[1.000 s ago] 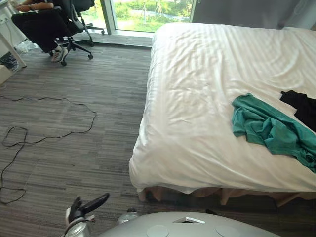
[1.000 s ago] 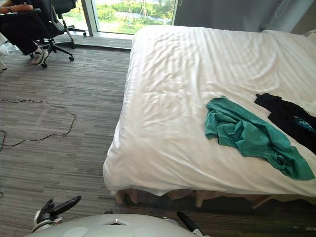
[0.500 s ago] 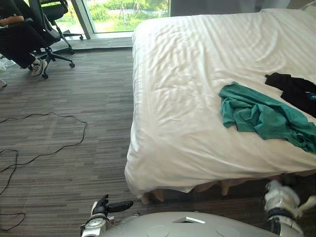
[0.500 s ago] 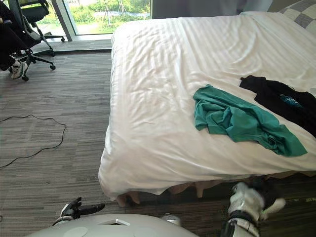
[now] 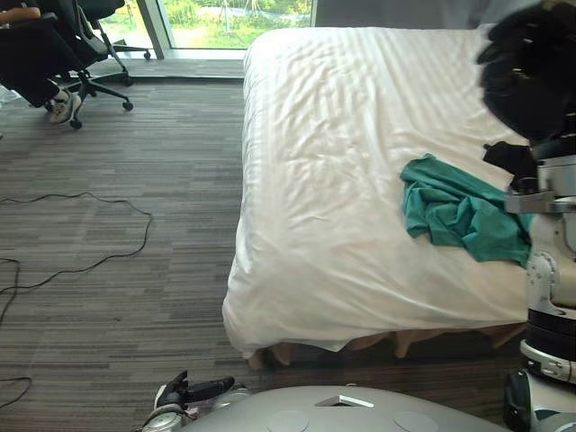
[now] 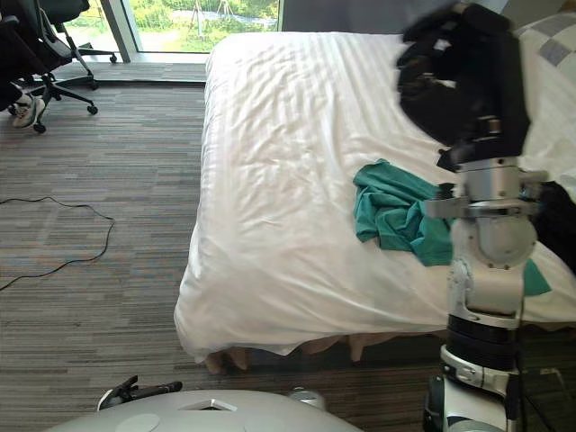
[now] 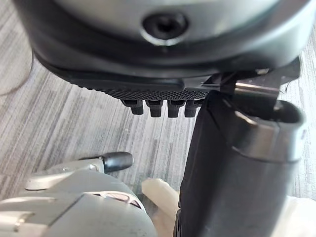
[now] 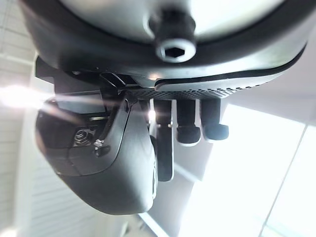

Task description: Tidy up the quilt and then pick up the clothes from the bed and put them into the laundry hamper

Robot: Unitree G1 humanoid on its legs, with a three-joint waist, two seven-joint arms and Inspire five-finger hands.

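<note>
A white quilt [image 5: 360, 135] covers the bed, lightly wrinkled, its near edge hanging over the foot. A crumpled green garment [image 5: 459, 211] lies on the quilt's near right part. Beyond it a black garment [image 5: 508, 157] is partly hidden by my right arm. My right hand [image 6: 459, 76] is raised high above the bed in front of the camera, fingers curled, holding nothing. In the right wrist view its fingers [image 8: 190, 123] bend in against the thumb. My left hand [image 5: 193, 391] hangs low over the carpet at the bed's near left, fingers straight and empty.
Grey striped carpet [image 5: 117, 270] stretches left of the bed. At the far left a person sits in a black office chair [image 5: 90, 54] by the window [image 5: 234, 11]. A checked pillow [image 6: 549, 45] lies at the bed's far right.
My right arm has swung up from low beside the bed's foot to high over the quilt, and its fingers have curled in. The view has shifted slightly. The clothes lie as before.
</note>
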